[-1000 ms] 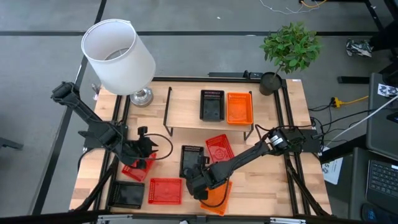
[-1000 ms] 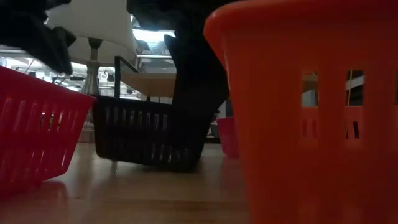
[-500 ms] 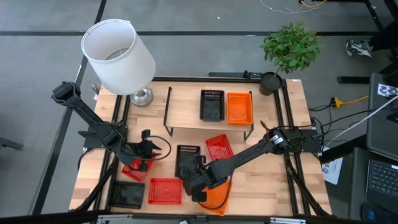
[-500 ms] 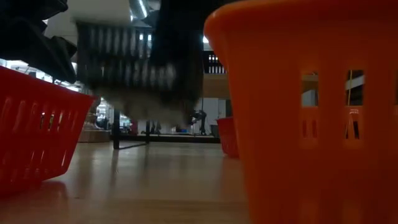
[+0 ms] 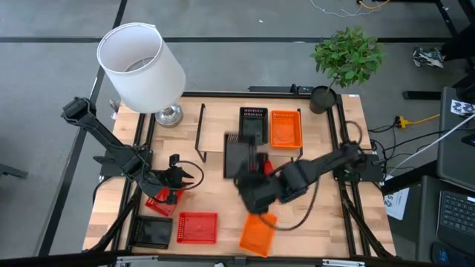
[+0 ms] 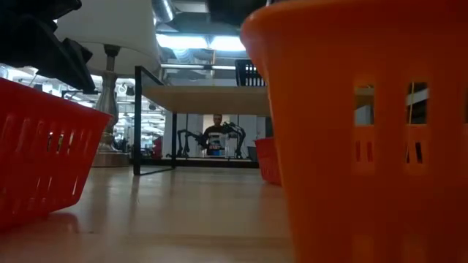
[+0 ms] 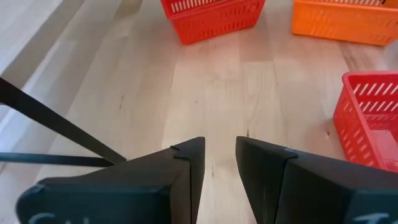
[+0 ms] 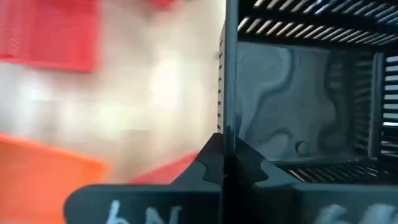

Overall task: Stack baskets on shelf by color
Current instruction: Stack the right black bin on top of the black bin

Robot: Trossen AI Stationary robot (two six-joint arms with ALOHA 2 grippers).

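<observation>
My right gripper (image 5: pixel 250 172) is shut on a black basket (image 5: pixel 238 154), which shows blurred in the high view above the table at the shelf's near edge. The shelf (image 5: pixel 219 132) carries one black basket (image 5: pixel 252 124) and one orange basket (image 5: pixel 286 127) side by side. My left gripper (image 5: pixel 180 176) hovers open over bare table beside a red basket (image 5: pixel 162 200). Along the near edge, a black basket (image 5: pixel 152 231), a red basket (image 5: pixel 197 228) and an orange basket (image 5: pixel 257 233) rest on their bottoms. My right gripper pinches one wall of the black basket (image 8: pixel 225 93), with one finger inside the basket and the other outside. In the high view the held wall is at the basket's near end (image 5: pixel 243 172). The basket is lifted clear of the table, its floor (image 8: pixel 292 118) facing the wrist camera.
A white lamp (image 5: pixel 141 63) stands at the table's far left corner and a potted plant (image 5: pixel 345 55) at the far right. In the low view the orange basket (image 6: pixel 365 131) fills the right side, and a person (image 6: pixel 216 134) shows far behind the shelf (image 6: pixel 205 98).
My right gripper has lifted the black basket off the table and carried it up and toward the far edge, to the front of the shelf. It has moved away from the orange basket near the near edge, which now shows uncovered. The black basket has left the low view.
</observation>
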